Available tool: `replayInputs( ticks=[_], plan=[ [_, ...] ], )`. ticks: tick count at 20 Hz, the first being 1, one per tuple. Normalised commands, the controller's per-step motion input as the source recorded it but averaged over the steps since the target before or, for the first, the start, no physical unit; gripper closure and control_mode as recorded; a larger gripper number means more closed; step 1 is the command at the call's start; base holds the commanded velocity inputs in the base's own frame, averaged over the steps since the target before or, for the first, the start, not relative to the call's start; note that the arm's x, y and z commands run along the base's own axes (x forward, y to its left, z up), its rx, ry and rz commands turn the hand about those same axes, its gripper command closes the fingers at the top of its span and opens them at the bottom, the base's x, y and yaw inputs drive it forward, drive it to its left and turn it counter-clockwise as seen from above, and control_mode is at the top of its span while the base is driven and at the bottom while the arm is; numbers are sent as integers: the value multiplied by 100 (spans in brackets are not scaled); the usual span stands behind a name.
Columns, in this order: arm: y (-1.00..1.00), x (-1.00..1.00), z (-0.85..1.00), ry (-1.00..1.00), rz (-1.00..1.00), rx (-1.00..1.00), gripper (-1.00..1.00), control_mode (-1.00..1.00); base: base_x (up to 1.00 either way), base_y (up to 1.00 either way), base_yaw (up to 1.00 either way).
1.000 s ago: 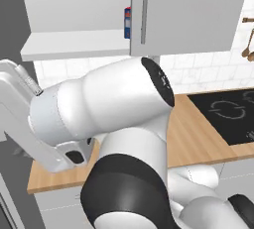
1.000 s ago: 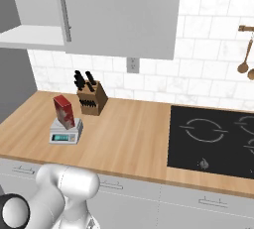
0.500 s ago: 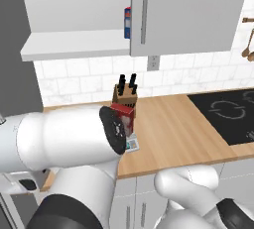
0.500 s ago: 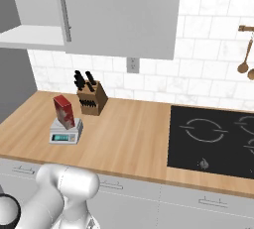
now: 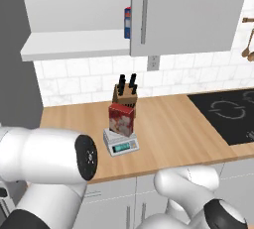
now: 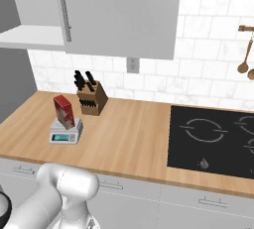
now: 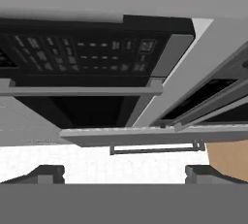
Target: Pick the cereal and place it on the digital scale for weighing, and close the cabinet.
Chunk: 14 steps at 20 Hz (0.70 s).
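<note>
The red cereal (image 5: 121, 119) box stands upright on the digital scale (image 5: 120, 143) on the wooden counter, just in front of a knife block; the right base view shows the cereal (image 6: 63, 111) and scale (image 6: 65, 133) at the counter's left. Above them hangs the grey cabinet (image 5: 188, 10) with its bar handle (image 5: 144, 11); its left part is open, baring the shelf (image 5: 74, 44). My gripper (image 7: 124, 173) is open, fingertips (image 7: 48, 172) wide apart with nothing between them, facing a dark appliance front with buttons. My arm sits low at the left of the left base view.
A blue box (image 5: 127, 23) stands inside the cabinet at the door's edge. The knife block (image 6: 92, 98) is behind the scale. A black cooktop (image 6: 213, 139) fills the counter's right side, and wooden utensils (image 6: 244, 59) hang on the tiled wall. White drawers run below.
My arm has swung down and to the left, out of the front of the left base view, uncovering the cereal on the scale. Cereal, scale and cabinet have not moved.
</note>
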Motion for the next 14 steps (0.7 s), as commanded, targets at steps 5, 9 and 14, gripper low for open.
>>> replayInputs(
  ticks=[5,9,14],
  plan=[
    [0,28,1,0,-11,5,-100,-100,0,0,0],
    [13,20,11,0,-12,1,-100,-100,0,0,0],
    [22,14,28,0,-9,3,-100,-100,0,0,0]
  ],
)
